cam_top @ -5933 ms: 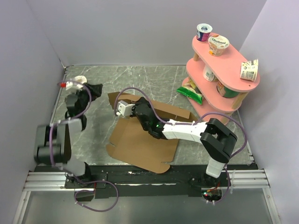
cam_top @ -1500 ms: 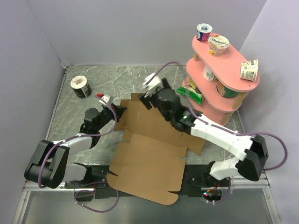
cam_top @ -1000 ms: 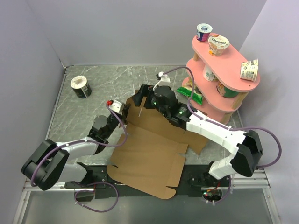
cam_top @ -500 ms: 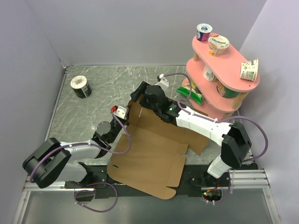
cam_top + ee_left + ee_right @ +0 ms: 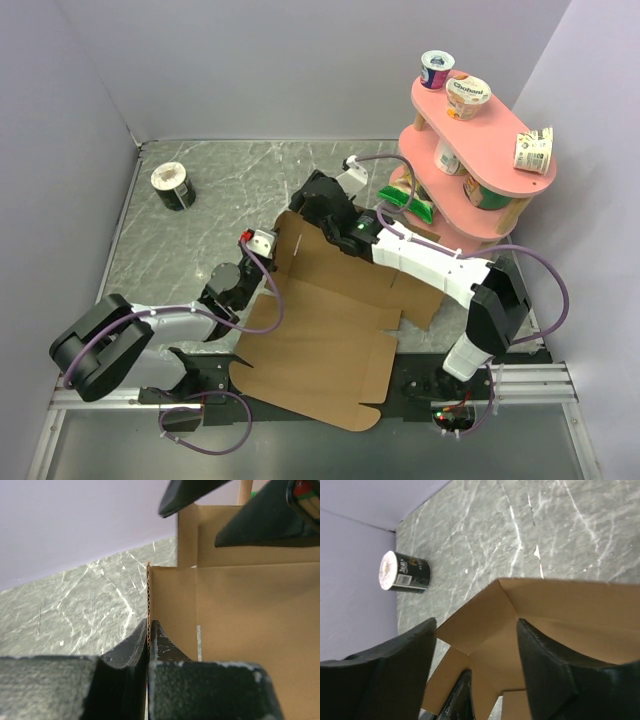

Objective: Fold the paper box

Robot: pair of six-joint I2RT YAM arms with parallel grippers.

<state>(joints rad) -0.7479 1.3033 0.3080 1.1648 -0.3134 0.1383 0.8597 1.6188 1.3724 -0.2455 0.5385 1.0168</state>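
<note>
The paper box (image 5: 330,330) is a brown cardboard sheet lying partly folded in the middle of the table, its near end over the table's front edge. My left gripper (image 5: 267,264) is shut on the upright left side flap; in the left wrist view its fingertips (image 5: 149,628) pinch the corrugated edge (image 5: 148,595). My right gripper (image 5: 306,206) hovers over the far left corner. In the right wrist view it (image 5: 476,626) stands open, wide, with the raised corner flap (image 5: 485,625) between its fingers (image 5: 400,670).
A black yogurt cup (image 5: 172,186) lies at the far left of the marble table (image 5: 230,180), also in the right wrist view (image 5: 403,573). A pink tiered shelf (image 5: 475,135) with several cups stands at the right, a green bag (image 5: 405,200) at its foot.
My right gripper has shifted slightly over the far left corner and its jaws have opened around the flap. The left gripper has closed on the side flap, edging a little right.
</note>
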